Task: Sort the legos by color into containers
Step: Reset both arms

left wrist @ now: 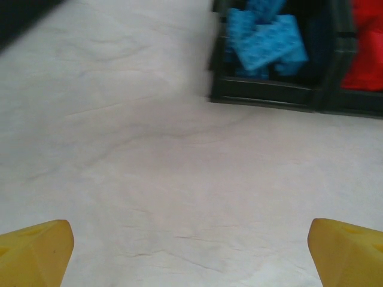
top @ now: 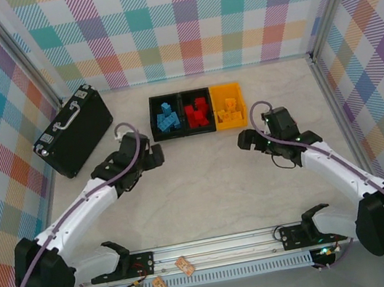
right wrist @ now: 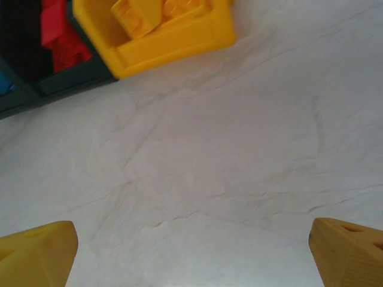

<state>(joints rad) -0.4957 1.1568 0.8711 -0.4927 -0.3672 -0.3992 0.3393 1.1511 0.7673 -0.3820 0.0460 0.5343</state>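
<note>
hanging wide open and empty, left fingers (left wrist: 36, 251) and right fingers (right wrist: 37, 251); legos (top: 166, 118) sorted (by color).

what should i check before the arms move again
1. The left gripper is open and empty: ok.
2. The right gripper is open and empty: ok.
3. The blue legos are in the left bin, no other colour seen: ok.
4. The red legos are in the middle bin: ok.
5. The yellow legos are in the yellow bin: ok.
6. No stray legos on the table between the arms: ok in the top view.
</note>
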